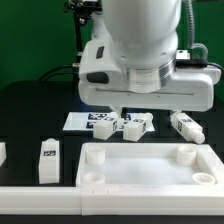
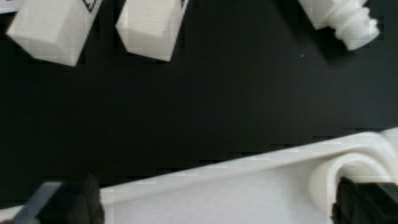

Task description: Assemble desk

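The desk's white slab (image 1: 150, 162) lies flat near the front, with round sockets (image 1: 186, 154) at its corners. Two tagged legs (image 1: 132, 125) lie side by side just behind it, and a third leg (image 1: 186, 127) lies toward the exterior view's right. Another leg (image 1: 48, 160) lies flat toward the exterior view's left. My gripper (image 1: 143, 113) hangs open over the slab's far edge, holding nothing. In the wrist view the slab's edge (image 2: 214, 185) and a socket (image 2: 349, 176) show between my dark fingers (image 2: 64, 203). Two legs (image 2: 98, 30) and a ribbed leg end (image 2: 349, 22) lie beyond.
The marker board (image 1: 80, 122) lies flat behind the legs. A long white rail (image 1: 45, 198) runs along the front edge. Another white piece (image 1: 2, 152) sits cut off at the exterior view's left border. The table is black (image 1: 30, 115).
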